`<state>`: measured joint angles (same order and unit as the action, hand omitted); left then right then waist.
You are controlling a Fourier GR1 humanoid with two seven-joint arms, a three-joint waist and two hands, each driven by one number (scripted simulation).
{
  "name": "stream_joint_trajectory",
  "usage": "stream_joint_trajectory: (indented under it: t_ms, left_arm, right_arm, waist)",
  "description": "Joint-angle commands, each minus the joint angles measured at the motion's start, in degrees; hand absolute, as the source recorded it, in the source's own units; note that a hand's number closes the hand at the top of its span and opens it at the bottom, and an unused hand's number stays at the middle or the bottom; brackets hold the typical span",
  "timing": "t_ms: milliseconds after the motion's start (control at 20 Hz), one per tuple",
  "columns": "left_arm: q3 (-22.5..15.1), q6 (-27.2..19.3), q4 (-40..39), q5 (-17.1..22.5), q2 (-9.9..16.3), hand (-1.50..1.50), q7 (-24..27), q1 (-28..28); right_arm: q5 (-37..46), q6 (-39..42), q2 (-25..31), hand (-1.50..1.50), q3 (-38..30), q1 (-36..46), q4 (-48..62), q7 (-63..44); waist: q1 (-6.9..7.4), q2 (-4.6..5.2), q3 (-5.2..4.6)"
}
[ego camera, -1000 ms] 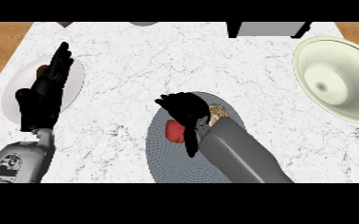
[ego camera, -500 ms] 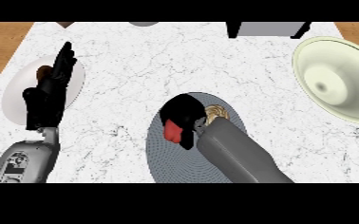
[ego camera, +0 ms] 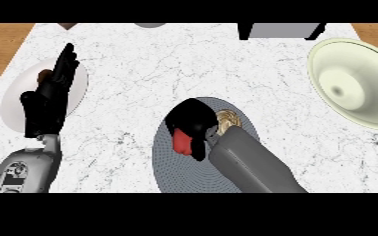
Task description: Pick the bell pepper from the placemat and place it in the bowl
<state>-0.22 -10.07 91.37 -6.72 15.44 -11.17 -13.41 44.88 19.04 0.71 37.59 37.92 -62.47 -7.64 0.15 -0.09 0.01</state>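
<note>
Now the right hand point(ego camera: 193, 125) is curled round the red bell pepper point(ego camera: 180, 142) on the grey placemat point(ego camera: 171, 166); lift it straight up, then carry it far right to the pale bowl point(ego camera: 325, 75); the left hand point(ego camera: 49, 100) rests with fingers straight at the left.

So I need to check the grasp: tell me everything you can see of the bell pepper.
Only a small red patch of the pepper shows; the rest is hidden under the right hand, whose black fingers curl round it. The visible part looks smooth and glossy. It sits over the grey round placemat, near its upper left part; whether it rests on the mat or is lifted cannot be told. Its stem and shape are not visible. The bowl lies far to the right.
</note>
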Motion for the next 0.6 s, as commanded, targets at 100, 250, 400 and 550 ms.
stream_joint_trajectory:
  t_ms: [100,250,400,550]
  left_arm:
    - [-1.77,0.50,1.70,-0.97,-0.47,0.00,0.71,1.59]
    - [-0.38,0.70,-0.72,0.15,-0.46,0.00,1.06,-0.26]
    - [-1.54,-0.07,-0.34,-0.72,-1.67,0.00,1.38,-0.45]
    - [-1.11,-0.06,-1.79,-1.56,-0.88,0.00,1.27,-0.71]
  right_arm:
    - [-4.55,-12.51,-0.68,1.50,-7.61,-0.73,0.88,-19.60]
    - [-6.06,-20.11,-0.69,1.50,-13.02,1.05,0.84,-30.05]
    - [-8.00,-30.86,-0.70,1.50,-11.75,2.91,-3.55,-37.07]
    - [-4.67,-38.46,-0.70,1.50,-9.53,7.81,-7.92,-43.91]
  waist:
    - [1.42,0.06,0.03]
    - [0.76,0.28,-0.03]
    - [1.56,0.00,0.01]
    - [1.02,-0.17,-0.05]
